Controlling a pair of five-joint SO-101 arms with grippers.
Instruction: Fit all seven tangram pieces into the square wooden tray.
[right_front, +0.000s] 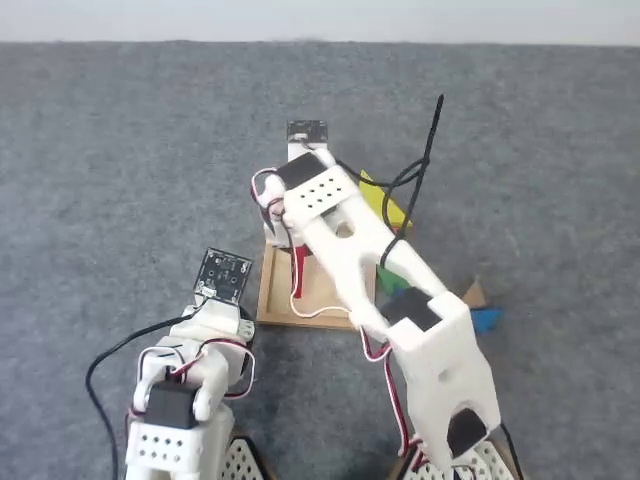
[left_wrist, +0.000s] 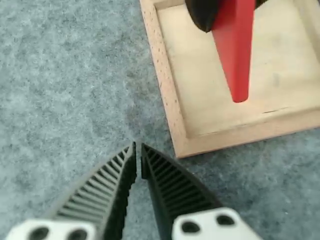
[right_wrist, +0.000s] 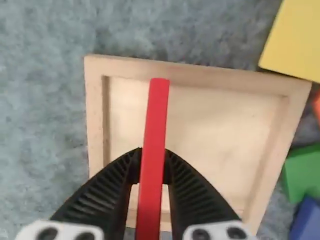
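Observation:
The square wooden tray (right_wrist: 95, 110) lies on the grey carpet, and its floor looks bare. My right gripper (right_wrist: 152, 155) is shut on a thin red tangram piece (right_wrist: 156, 115), held on edge above the tray's floor. In the high view the right arm reaches over the tray (right_front: 268, 300), with the red piece (right_front: 298, 268) below its wrist. My left gripper (left_wrist: 138, 149) is shut with nothing in it. It hovers over the carpet just off the tray's near corner (left_wrist: 185, 145), and the red piece (left_wrist: 235, 55) hangs beyond it.
Beside the tray's right side lie loose pieces: a yellow one (right_wrist: 295, 40), a green one (right_wrist: 302, 172) and a blue one (right_wrist: 306, 222). The high view shows yellow (right_front: 385, 205), green (right_front: 392, 277), blue (right_front: 487, 319) and a tan piece (right_front: 473, 294). Open carpet lies left of the tray.

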